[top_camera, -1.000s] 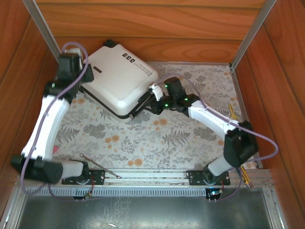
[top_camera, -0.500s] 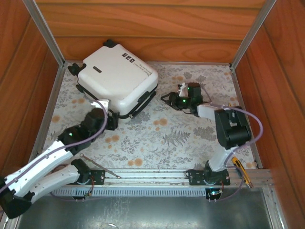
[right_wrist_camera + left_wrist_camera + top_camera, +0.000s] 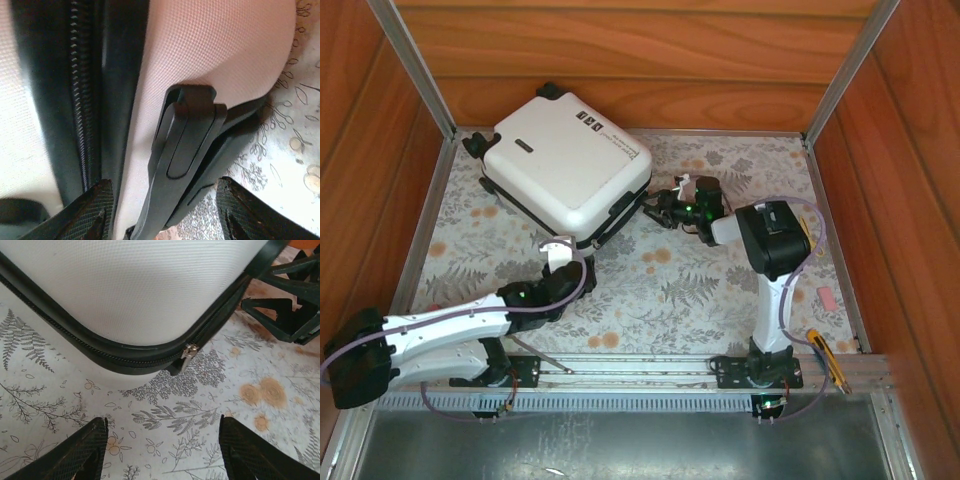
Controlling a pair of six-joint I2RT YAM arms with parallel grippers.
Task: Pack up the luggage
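Luggage (image 3: 565, 165) lay flat, lid down and white shell up, with the floral mat (image 3: 660, 290) under it and the wooden wall (image 3: 640, 100) just behind it. Left gripper (image 3: 162, 440) hovered just off its near corner, facing the zipper pull (image 3: 189, 352). Its fingers (image 3: 85, 445) were apart with nothing between them. Right gripper (image 3: 165, 210) sat at the luggage's right edge, fingers (image 3: 240, 210) apart astride the black handle (image 3: 187, 140), with no squeeze visible. Yellow cutter (image 3: 825, 360) lay well off to its near right.
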